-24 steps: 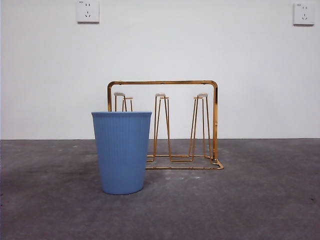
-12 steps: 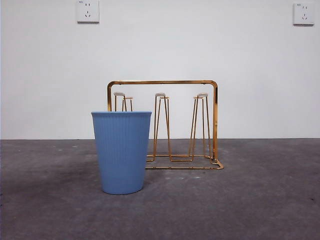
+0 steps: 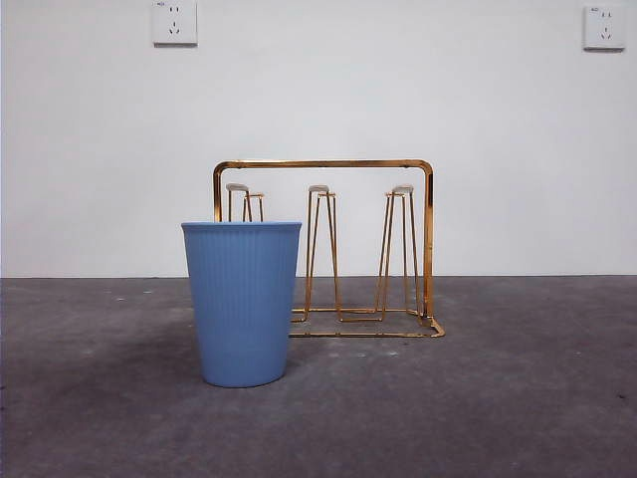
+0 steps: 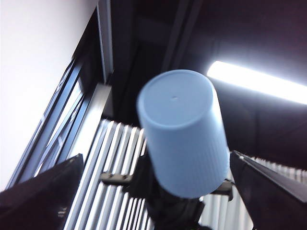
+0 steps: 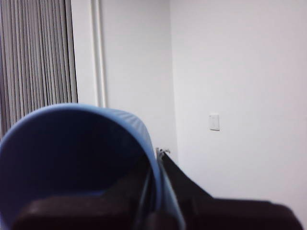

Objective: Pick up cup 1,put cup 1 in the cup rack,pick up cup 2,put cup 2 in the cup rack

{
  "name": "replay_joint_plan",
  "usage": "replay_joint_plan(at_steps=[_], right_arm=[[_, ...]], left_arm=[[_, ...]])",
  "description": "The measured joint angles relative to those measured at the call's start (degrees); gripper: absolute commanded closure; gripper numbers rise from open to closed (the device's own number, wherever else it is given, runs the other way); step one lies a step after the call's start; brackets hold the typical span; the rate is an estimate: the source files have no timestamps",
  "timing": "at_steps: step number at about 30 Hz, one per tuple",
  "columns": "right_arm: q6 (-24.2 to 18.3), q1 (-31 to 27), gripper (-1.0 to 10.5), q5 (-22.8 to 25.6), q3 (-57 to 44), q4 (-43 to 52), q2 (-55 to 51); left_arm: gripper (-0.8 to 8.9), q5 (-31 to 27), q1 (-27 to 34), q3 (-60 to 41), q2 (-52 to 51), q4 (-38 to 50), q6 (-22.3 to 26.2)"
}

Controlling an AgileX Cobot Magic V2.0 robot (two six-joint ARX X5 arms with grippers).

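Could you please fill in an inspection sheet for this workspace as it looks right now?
Surface: dark grey table, scuffed.
Job's things: cup rack upright, no cup on its pegs; blue cup on the table upright in front of the rack; held blue cup off the table.
Clutter: nothing seen.
Grippers: right gripper jaws pinch the held cup's rim; left gripper jaws open, holding nothing.
Cables: nothing seen.
Surroundings: white wall, two sockets.
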Motion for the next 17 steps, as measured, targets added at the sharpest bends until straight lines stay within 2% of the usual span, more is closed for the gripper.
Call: replay_joint_plan(at_steps=[6,15,17], right_arm=[[-1.5,5.2,9.6,2.1,-0.1,1.5,4.5],[-4.4,8.5,9.6,3.5,-0.1,1.7,7.4],[-4.7,8.5,9.6,3.5,-0.1,1.6,7.7]], left_arm=[[0.94,-1.9,-0.1,0.7,0.8,2.3,-0.5],[1.01,-3.1,-0.1,1.4,0.8,6.3,-0.6],[2.14,-3.1,-0.1,1.7,0.8,6.0,-0.6]])
